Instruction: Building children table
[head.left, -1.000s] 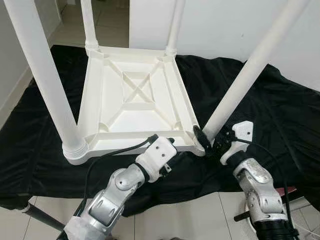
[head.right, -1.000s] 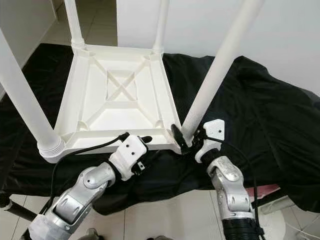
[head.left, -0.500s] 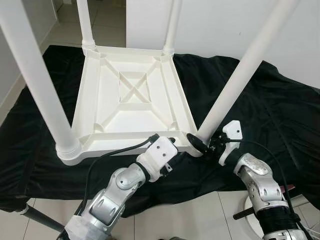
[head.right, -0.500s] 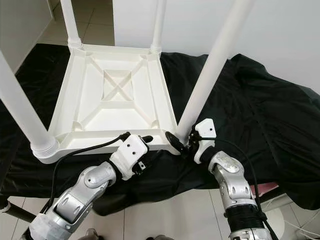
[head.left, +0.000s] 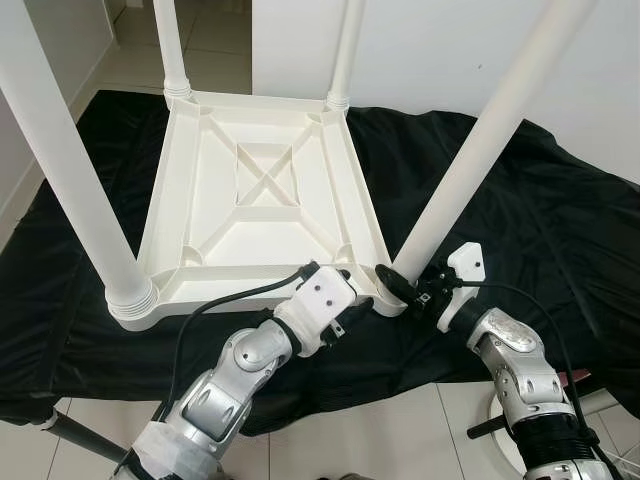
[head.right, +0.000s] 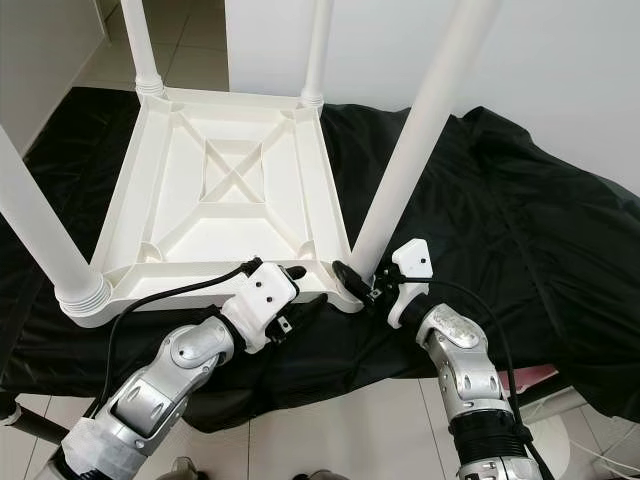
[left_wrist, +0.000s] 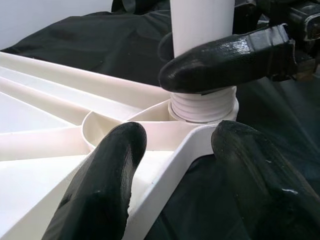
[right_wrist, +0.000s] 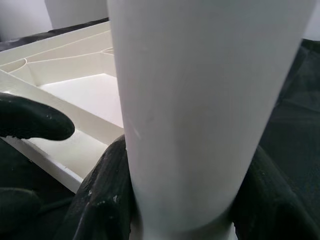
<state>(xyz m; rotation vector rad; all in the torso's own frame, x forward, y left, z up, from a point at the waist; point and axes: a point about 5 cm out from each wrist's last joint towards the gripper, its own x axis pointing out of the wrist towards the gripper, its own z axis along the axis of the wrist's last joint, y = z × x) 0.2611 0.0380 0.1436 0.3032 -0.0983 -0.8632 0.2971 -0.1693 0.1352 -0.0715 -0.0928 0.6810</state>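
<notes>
White plastic forms the children's table (head.left: 265, 195), which is laid upside down on a black cloth (head.left: 520, 215) spread over a work table, with its four round legs pointing upward. The near right leg (head.left: 470, 150) is seated in the threaded corner socket (left_wrist: 202, 107) nearest the robot. This leg is clasped just above the socket by the right gripper (head.left: 398, 285), its two black fingers (right_wrist: 102, 200) being pressed against opposite sides of the tube. The near rim of the tabletop (head.right: 190, 278) is straddled by the left gripper (left_wrist: 170, 165), just beside that same corner; its fingers (left_wrist: 102, 192) are spread, one lying inside the rim and one outside, and whether the plastic is actually pinched cannot be told. A plain white wall (head.left: 440, 50) is seen behind the cloth.
</notes>
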